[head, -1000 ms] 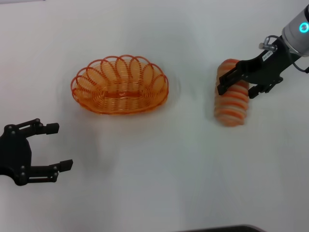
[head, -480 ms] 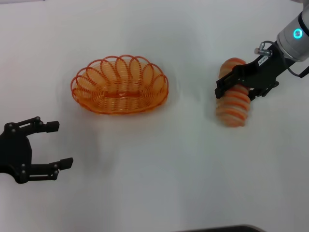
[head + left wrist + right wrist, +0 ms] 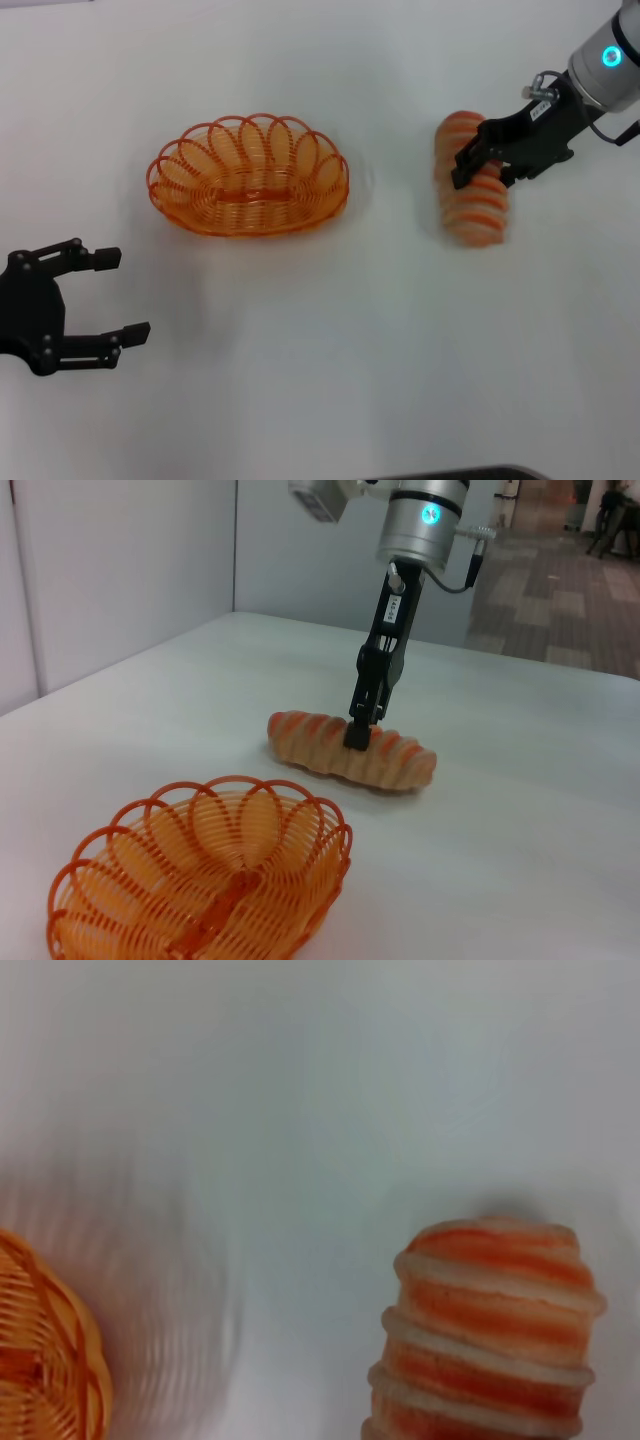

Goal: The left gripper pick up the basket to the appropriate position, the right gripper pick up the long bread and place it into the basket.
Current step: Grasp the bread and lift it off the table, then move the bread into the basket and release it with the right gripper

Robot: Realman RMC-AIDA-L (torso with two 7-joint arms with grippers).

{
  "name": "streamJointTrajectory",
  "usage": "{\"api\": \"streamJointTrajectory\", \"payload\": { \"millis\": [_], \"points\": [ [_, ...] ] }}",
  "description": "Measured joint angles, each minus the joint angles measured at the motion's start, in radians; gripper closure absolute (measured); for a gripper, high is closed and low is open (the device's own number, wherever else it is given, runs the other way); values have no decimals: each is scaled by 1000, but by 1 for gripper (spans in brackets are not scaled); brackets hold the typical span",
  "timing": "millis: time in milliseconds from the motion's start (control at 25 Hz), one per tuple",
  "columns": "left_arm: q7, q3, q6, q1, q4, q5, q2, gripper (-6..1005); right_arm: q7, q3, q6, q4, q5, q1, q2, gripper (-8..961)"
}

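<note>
The right gripper (image 3: 478, 168) is clamped around the middle of the long bread (image 3: 468, 180), far right, well apart from the basket (image 3: 250, 175). The basket sits empty at centre-left, so carrying and placing remain. The left gripper (image 3: 110, 297) waits spread wide at near left.

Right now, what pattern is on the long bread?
Orange and cream crosswise stripes on the long bread, clearest in the right wrist view.

You are viewing two black two-fingered claws: the left gripper (image 3: 108, 298) is showing plain screw heads, while the right gripper (image 3: 478, 166) is carrying a white label, silver fitting and grey wrist (glowing cyan ring).
</note>
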Motion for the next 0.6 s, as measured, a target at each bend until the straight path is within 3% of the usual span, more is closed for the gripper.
{"api": "streamJointTrajectory", "payload": {
  "millis": [160,360,600],
  "points": [
    [-4,0,-5,0,0,0,0,100,-20,-3,11,-10,1,5,4,343],
    [-5,0,-11,0,-11,-2,-1,100,-38,-3,22,-40,1,6,12,413],
    [-7,-4,-19,0,-14,-7,-1,100,-110,-6,29,-155,2,9,42,453]
  ]
}}
